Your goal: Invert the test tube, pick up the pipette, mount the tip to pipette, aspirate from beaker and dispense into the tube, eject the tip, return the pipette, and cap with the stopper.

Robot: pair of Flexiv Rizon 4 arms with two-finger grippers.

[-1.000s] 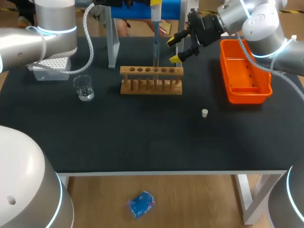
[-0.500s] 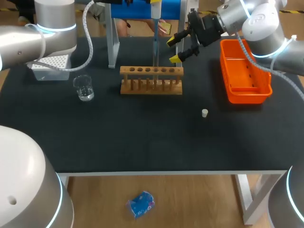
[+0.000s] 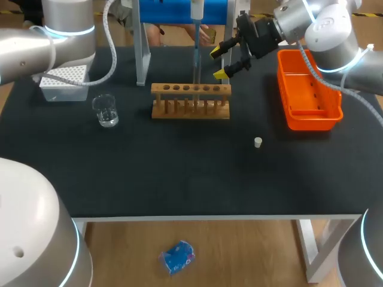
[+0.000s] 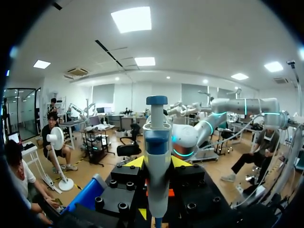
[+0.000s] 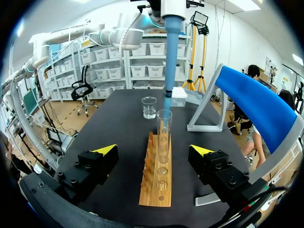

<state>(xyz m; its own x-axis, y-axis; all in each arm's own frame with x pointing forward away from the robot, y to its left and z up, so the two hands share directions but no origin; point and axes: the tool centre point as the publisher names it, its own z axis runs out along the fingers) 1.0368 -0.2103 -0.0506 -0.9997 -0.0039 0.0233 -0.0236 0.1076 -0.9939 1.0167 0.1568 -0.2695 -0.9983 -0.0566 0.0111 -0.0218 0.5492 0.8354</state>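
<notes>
Pipette [image 4: 157, 142] clamped in left pincer [image 4: 157, 162] (tip inside test tube [image 5: 164, 135]), right pincer [image 5: 153, 150] open, wooden rack [image 5: 158, 183] ahead

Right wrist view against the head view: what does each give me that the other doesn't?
Only the right wrist view shows the test tube clearly, upright in the rack with the pipette tip in its mouth. Only the head view shows the stopper lying on the table and the orange bin. Both show the rack, the pipette and the beaker.
</notes>
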